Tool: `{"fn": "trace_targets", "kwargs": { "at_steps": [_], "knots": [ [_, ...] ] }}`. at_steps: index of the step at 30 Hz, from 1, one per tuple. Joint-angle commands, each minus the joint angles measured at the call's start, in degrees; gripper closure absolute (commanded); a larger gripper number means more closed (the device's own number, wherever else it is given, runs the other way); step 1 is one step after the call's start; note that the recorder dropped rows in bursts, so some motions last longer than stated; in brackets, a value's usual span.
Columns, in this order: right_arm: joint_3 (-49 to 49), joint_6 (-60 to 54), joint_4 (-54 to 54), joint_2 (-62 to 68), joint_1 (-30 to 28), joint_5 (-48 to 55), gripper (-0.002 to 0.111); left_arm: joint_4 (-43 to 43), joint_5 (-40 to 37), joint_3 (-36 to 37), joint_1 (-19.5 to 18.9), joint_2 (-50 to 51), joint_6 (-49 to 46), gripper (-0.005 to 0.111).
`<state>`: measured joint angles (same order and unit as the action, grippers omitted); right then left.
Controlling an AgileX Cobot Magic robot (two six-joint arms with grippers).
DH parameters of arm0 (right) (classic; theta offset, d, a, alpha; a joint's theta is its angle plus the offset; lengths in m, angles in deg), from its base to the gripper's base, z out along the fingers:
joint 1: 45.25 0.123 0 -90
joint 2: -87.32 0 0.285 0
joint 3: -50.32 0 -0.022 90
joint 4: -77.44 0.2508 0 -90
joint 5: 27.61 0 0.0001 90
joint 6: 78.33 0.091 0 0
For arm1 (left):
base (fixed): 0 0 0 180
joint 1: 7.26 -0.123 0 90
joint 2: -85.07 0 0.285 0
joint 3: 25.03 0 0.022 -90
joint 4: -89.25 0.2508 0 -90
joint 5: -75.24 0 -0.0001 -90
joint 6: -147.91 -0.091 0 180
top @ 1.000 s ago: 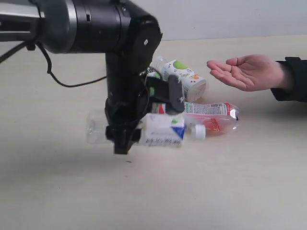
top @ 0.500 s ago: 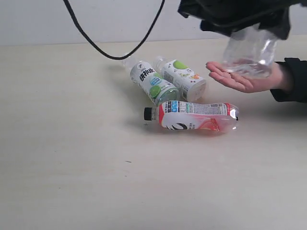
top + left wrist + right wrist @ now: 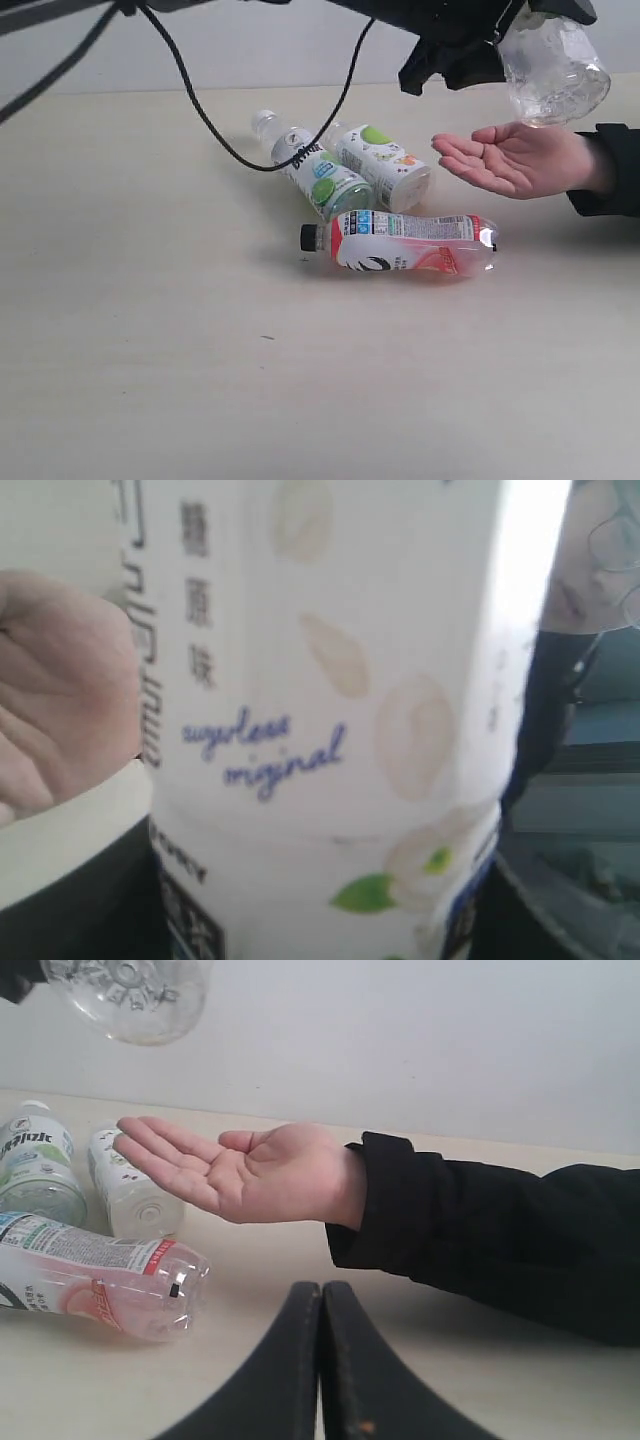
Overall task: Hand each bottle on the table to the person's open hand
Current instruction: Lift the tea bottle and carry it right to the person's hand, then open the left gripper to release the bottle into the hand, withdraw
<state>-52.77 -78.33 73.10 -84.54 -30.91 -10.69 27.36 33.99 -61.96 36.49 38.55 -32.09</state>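
Exterior view: the left pincer [image 3: 492, 48] clamps the held bottle [image 3: 553, 62] aloft, with the open hand [image 3: 520, 158] just beneath it. The red-pink bottle [image 3: 410, 243] lies on the table [image 3: 150, 350], far below. Left wrist view: the held bottle's white label fills the pincer's grip. Right wrist view: the right pincer [image 3: 321, 1360] is pressed closed and empty, with the palm ahead of it.

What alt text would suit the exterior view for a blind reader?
The robot's left gripper holds a clear bottle above a person's open hand at the right. Three more lie on the pale table: two white-green bottles side by side, and a red-pink bottle with a black cap nearer the camera.
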Motion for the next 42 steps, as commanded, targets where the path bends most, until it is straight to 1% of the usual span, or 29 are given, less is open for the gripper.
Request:
{"fn": "trace_targets", "kwargs": {
  "at_steps": [1, 2, 4, 6, 8, 10, 11, 12, 13, 14, 15, 16, 24, 30, 31, 36, 39, 40, 42],
  "knots": [
    [0.31, 0.00, -0.09, -0.35, -0.15, -0.60, 0.108, -14.36, -6.95, -5.80, -2.02, 7.62, -5.37, 0.107],
    [0.31, 0.00, -0.09, -0.35, -0.15, -0.60, 0.108, -15.97, -8.08, -7.95, -2.54, 10.53, -3.99, 0.107],
    [0.31, 0.00, -0.09, -0.35, -0.15, -0.60, 0.108, -17.84, -7.99, -10.02, -2.56, 14.03, -1.92, 0.107],
    [0.31, 0.00, -0.09, -0.35, -0.15, -0.60, 0.108, -18.21, -7.72, -10.66, -2.56, 16.32, 0.68, 0.107],
    [0.31, 0.00, -0.09, -0.35, -0.15, -0.60, 0.108, -16.91, -7.72, -10.66, -2.56, 16.86, 0.69, 0.107],
    [0.31, 0.00, -0.09, -0.35, -0.15, -0.60, 0.108, -13.54, -7.01, -10.66, -2.56, 16.17, 0.69, 0.107],
    [0.31, 0.00, -0.09, -0.35, -0.15, -0.60, 0.108, -8.81, -5.29, -10.66, -2.29, 15.17, 1.87, 0.107],
    [0.31, 0.00, -0.09, -0.35, -0.15, -0.60, 0.108, -3.64, -4.16, -10.66, -1.96, 14.32, 5.07, 0.107],
    [0.31, 0.00, -0.09, -0.35, -0.15, -0.60, 0.108, 6.63, -3.21, -10.66, -1.41, 12.89, 11.58, 0.107],
    [0.31, 0.00, -0.09, -0.35, -0.15, -0.60, 0.108, 12.75, -2.94, -10.66, -0.94, 12.08, 17.03, 0.107],
    [0.31, 0.00, -0.09, -0.35, -0.15, -0.60, 0.108, 22.08, -3.71, -10.66, 0.00, 11.14, 24.25, 0.107],
    [0.31, 0.00, -0.09, -0.35, -0.15, -0.60, 0.108, 25.25, -4.83, -10.66, 0.77, 10.72, 29.34, 0.107],
    [0.31, 0.00, -0.09, -0.35, -0.15, -0.60, 0.108, 25.11, -7.17, -10.66, 2.27, 11.32, 28.21, 0.107],
    [0.31, 0.00, -0.09, -0.35, -0.15, -0.60, 0.108, 21.21, -7.06, -10.66, 2.27, 11.53, 26.87, 0.107],
    [0.31, 0.00, -0.09, -0.35, -0.15, -0.60, 0.108, 19.00, -7.49, -10.66, 2.04, 11.65, 24.78, 0.107],
    [0.31, 0.00, -0.09, -0.35, -0.15, -0.60, 0.108, 17.11, -7.93, -10.66, 1.96, 12.30, 23.31, 0.107],
    [0.31, 0.00, -0.09, -0.35, -0.15, -0.60, 0.108, 16.75, -8.32, -10.66, 1.92, 12.79, 20.85, 0.106],
    [0.31, 0.00, -0.09, -0.35, -0.15, -0.60, 0.108, 16.75, -8.32, -10.66, 1.92, 12.90, 20.88, 0.104],
    [0.31, 0.00, -0.09, -0.35, -0.15, -0.60, 0.108, 16.75, -8.18, -10.66, 1.92, 13.02, 20.74, 0.096]
  ]
}}
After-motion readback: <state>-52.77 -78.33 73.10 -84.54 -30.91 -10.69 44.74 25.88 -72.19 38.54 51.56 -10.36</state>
